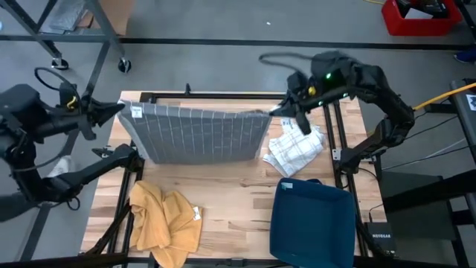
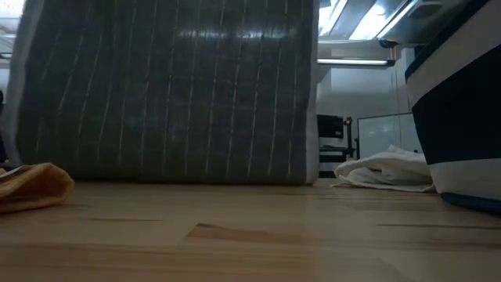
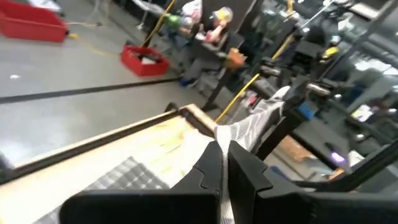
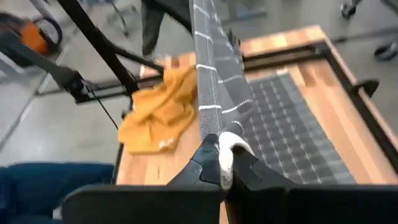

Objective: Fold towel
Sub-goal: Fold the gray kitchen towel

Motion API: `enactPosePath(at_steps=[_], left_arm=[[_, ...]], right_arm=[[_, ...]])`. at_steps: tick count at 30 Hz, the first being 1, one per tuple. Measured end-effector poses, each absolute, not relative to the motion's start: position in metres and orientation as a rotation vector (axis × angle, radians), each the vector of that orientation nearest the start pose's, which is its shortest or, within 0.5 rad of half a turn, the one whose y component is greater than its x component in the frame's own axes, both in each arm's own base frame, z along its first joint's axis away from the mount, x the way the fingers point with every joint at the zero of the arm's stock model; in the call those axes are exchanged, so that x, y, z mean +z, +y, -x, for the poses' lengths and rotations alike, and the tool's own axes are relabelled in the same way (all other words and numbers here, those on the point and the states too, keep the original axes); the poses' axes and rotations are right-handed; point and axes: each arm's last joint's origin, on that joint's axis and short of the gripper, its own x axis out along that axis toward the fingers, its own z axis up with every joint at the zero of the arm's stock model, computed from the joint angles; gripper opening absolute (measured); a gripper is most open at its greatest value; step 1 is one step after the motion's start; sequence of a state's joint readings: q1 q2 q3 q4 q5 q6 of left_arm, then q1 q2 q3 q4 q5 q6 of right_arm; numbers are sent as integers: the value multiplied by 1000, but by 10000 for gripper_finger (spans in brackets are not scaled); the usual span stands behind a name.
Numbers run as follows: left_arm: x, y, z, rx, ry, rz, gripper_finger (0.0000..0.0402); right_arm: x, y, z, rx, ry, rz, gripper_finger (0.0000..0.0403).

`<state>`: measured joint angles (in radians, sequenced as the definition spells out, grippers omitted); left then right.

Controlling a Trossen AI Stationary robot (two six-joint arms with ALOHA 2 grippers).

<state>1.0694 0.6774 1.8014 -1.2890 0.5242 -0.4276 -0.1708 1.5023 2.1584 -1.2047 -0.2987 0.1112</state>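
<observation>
Above the wooden counter, the grey towel is hanging stretched, its lower edge touching the wood. The left tool and right tool are each clenching a top corner. A blue bin, yellow cloth and white cloth are lying nearby.

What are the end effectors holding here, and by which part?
Both hold the grey towel: left end effector and right end effector each pinch a top corner.
</observation>
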Motion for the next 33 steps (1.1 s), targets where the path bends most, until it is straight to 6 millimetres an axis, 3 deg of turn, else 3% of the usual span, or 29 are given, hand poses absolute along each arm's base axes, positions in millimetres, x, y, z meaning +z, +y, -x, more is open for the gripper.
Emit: enactPosePath(at_steps=[6,14,18,23,28,33], left_arm=[[486,-59,9,674,83,496,0],[457,-81,5,803,169,481,0],[441,-80,1,830,195,501,0],[417,-68,-6,835,238,572,0],[397,-37,-13,871,292,578,0],[385,4,-16,914,236,512,0]], right_arm=[[486,-22,-258,74,638,-227,1],[433,-27,-288,63,726,-246,1],[412,-38,-294,58,762,-277,1],[397,-62,-295,3,768,-295,1],[390,-87,-291,-51,755,-298,1],[381,-114,-289,-131,703,-289,1]])
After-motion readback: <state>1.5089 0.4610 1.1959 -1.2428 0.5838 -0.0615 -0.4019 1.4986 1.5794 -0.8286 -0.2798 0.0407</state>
